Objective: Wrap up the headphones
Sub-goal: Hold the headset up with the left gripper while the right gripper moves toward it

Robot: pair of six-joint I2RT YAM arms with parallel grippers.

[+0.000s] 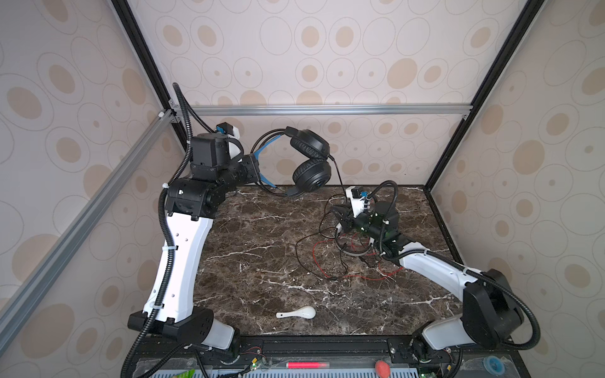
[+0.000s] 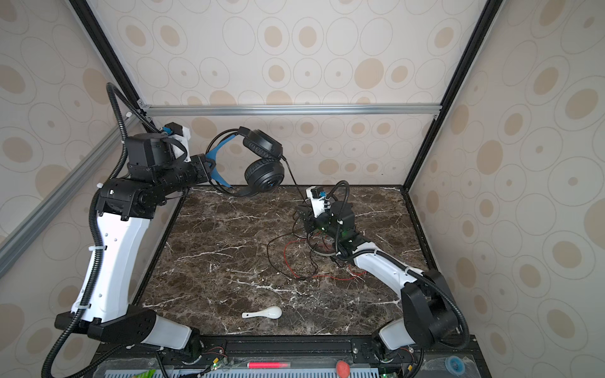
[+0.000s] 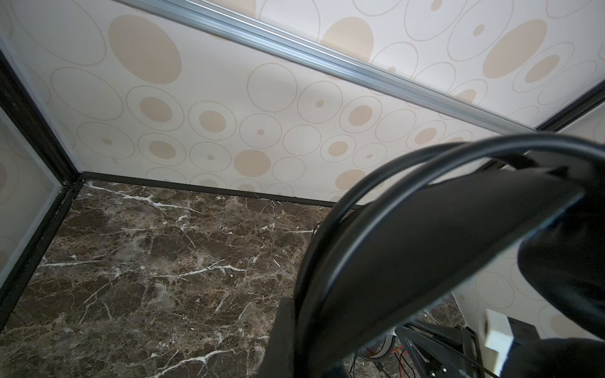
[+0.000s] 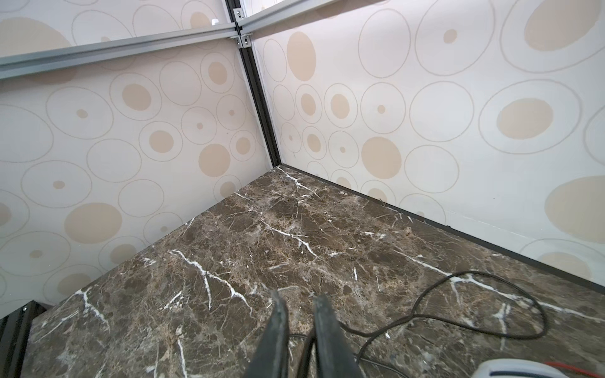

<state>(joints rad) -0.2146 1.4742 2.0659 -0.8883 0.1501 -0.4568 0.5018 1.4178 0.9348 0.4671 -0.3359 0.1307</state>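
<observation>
The black headphones (image 1: 311,173) (image 2: 264,173) hang in the air at the back left, blue inner band showing. My left gripper (image 1: 258,167) (image 3: 304,343) is shut on their headband (image 3: 425,245). Their thin black cord (image 1: 340,178) runs down to the table and loops there (image 4: 425,315). My right gripper (image 1: 339,217) (image 4: 298,299) sits low over the table's right half. Its jaws stand nearly together, with a strand of the black cord between them. The white headphones (image 1: 355,253) lie mostly hidden under the right arm, and their red cord (image 1: 360,278) is spread out beside them.
A small white ceramic spoon (image 1: 296,313) lies near the front edge of the marble table (image 1: 255,261). Black and red cords tangle across the table's middle right. Patterned walls and an aluminium rail (image 1: 327,109) close in the back and sides.
</observation>
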